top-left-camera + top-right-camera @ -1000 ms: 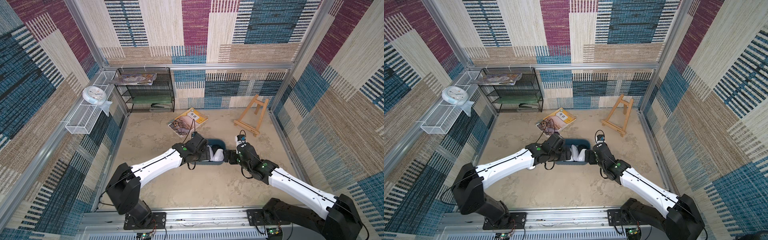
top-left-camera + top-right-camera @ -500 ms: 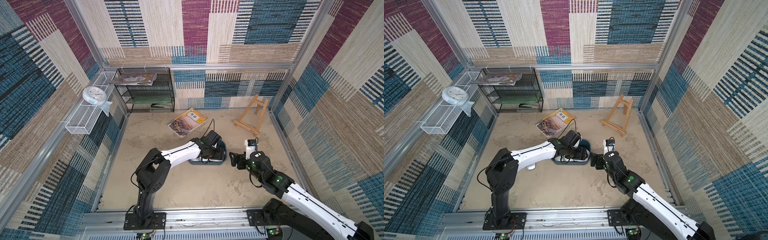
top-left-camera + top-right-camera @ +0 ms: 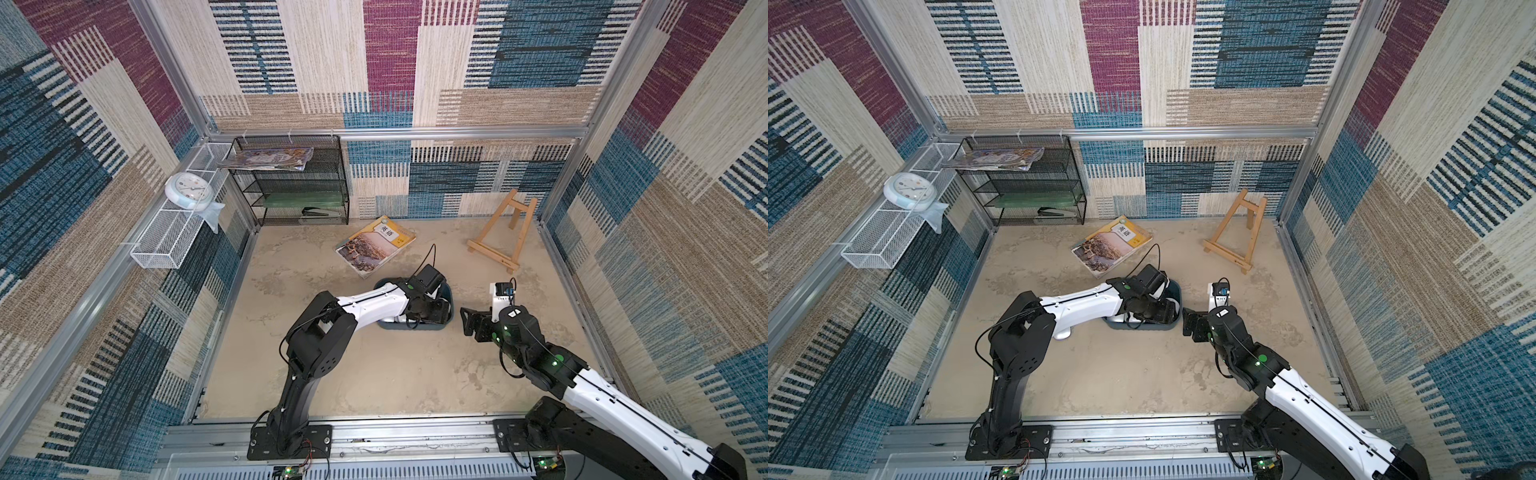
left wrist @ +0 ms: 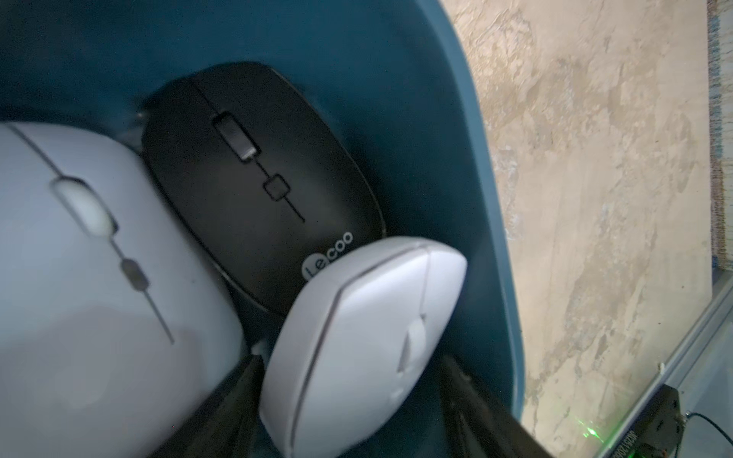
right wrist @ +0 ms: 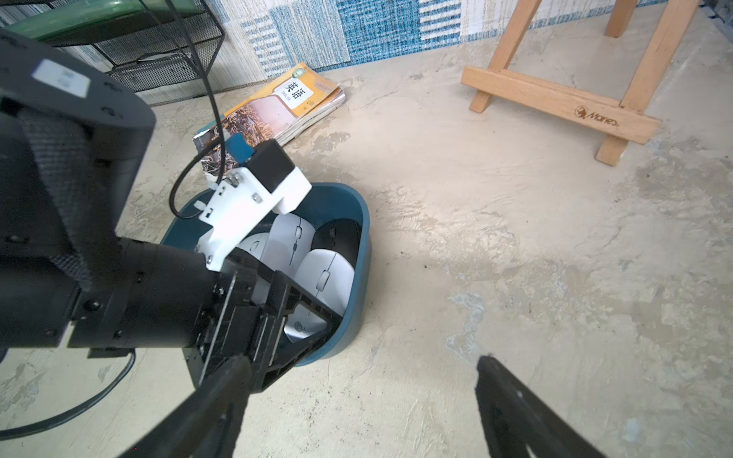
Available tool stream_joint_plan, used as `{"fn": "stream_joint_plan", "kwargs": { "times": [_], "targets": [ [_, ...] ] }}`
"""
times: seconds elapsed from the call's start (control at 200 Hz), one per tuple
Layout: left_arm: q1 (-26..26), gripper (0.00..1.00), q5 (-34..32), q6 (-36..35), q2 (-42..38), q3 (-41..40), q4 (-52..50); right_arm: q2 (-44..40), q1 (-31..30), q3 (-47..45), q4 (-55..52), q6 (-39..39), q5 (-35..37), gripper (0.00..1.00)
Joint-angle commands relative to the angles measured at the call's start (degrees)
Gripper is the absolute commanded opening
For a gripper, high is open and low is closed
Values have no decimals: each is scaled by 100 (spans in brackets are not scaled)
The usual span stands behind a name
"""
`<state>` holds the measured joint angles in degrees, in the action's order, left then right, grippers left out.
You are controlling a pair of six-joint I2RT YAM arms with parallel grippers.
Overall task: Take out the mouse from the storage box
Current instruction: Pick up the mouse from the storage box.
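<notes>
Right tool (image 3: 468,322) backed off storage box (image 5: 363,273), spread, over beige worktop (image 3: 395,374).
Left tool (image 4: 349,372) is not yet pinching white mouse (image 4: 369,317).

my left gripper (image 3: 1163,312) sits inside the storage box (image 3: 1179,296); my right gripper (image 3: 1190,324) hangs just beside it.

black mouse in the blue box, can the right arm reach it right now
Probably, but tightly. The black mouse lies mostly uncovered beside the storage box wall, and the right gripper hangs open outside it. The left gripper, straddling a white mouse next to it, crowds the box.
</notes>
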<state>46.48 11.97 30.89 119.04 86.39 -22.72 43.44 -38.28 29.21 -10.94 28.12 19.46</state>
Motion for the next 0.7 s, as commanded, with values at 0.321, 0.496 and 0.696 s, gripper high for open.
{"fn": "stream_joint_plan", "kwargs": {
  "times": [0.321, 0.496, 0.696],
  "targets": [
    [-102, 52, 261, -93, 49, -21, 77, 250, -4, 43, 140, 81, 10, 92],
    [-122, 42, 23, -211, -222, -111, -25, 322, -4, 63, 195, 80, -17, 92],
    [-152, 33, -85, -348, -254, -68, -224, 481, -4, 102, 250, 106, -35, 92]
  ]
}}
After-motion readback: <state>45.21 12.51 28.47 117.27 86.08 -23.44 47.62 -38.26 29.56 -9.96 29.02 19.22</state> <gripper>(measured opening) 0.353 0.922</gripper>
